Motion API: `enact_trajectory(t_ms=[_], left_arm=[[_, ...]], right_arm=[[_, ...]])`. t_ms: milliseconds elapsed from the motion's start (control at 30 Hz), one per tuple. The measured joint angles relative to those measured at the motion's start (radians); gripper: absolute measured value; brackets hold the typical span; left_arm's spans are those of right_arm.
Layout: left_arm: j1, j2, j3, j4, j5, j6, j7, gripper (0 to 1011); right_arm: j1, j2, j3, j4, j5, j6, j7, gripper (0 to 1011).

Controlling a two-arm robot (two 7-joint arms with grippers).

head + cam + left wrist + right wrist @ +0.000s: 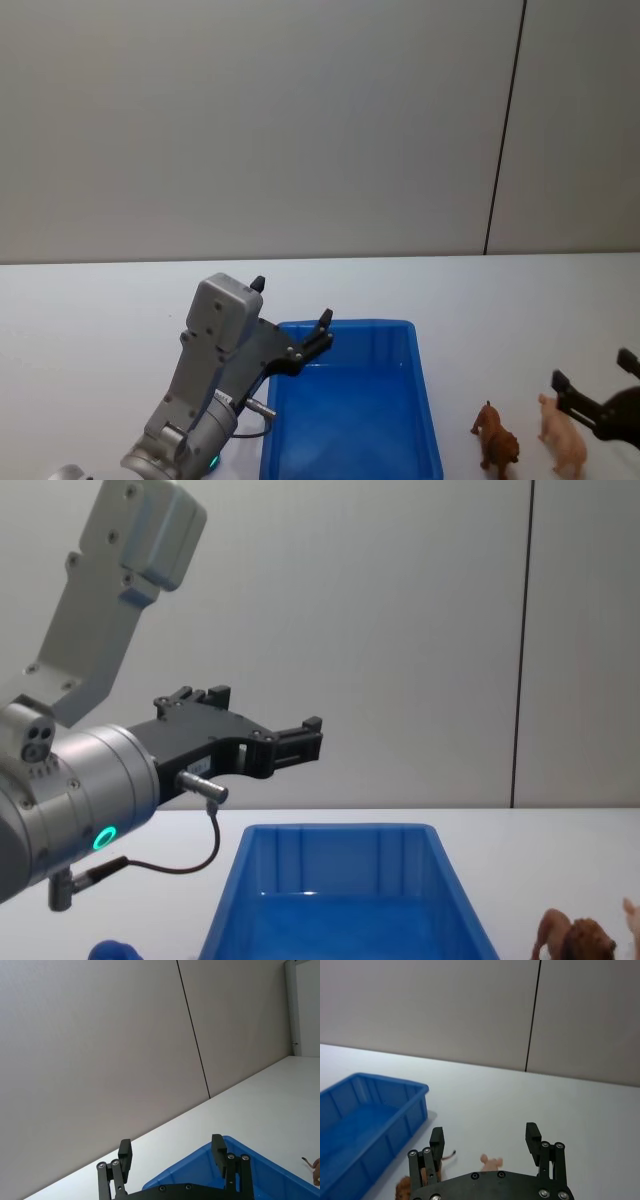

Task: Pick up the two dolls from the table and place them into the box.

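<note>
The left gripper (292,302) hangs in the air with its two black fingers (125,1152) spread wide apart, and there is nothing between them. Directly under it is the far left corner of the blue bin (425,400); the rest of the bin stretches away from this gripper toward the robot's right and toward its body. The inside of the bin, as far as it can be seen, holds no toy.

The right gripper (594,370) is low over the white table (100,320), on the other side of the bin. Its fingers (532,1135) are also opened wide and they hold nothing. The pale pink doll (563,435) stands on the table just below and in front of this gripper, close to the gap between its fingers; whether a finger touches it, I cannot tell. The brown lion doll (495,437) stands just beside the pink one, between it and the bin wall, a little apart from the gripper.
</note>
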Motion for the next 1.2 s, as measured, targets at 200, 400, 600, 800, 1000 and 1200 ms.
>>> enact_trajectory(t_ms=[200,400,600,800,1000,1200], left_arm=[[0.000,0.000,0.000,0.000,0.000,0.000,0.000,1002],[0.000,0.000,0.000,0.000,0.000,0.000,0.000,1001],[0.000,0.000,0.000,0.000,0.000,0.000,0.000,1001],[0.000,0.000,0.000,0.000,0.000,0.000,0.000,1001],[0.000,0.000,0.000,0.000,0.000,0.000,0.000,1001],[0.000,0.000,0.000,0.000,0.000,0.000,0.000,1001]], right_arm=[[-0.019,0.025,0.018,0.022,0.024,0.025,0.015,1001],[-0.024,0.036,0.025,0.051,0.039,0.051,0.036,1001],[-0.017,0.034,0.021,0.082,0.041,0.073,0.062,1001],[0.000,0.023,0.010,0.111,0.039,0.099,0.080,1001],[0.018,0.008,-0.002,0.139,0.033,0.130,0.090,1001],[0.034,-0.005,-0.012,0.161,0.029,0.155,0.098,1001]])
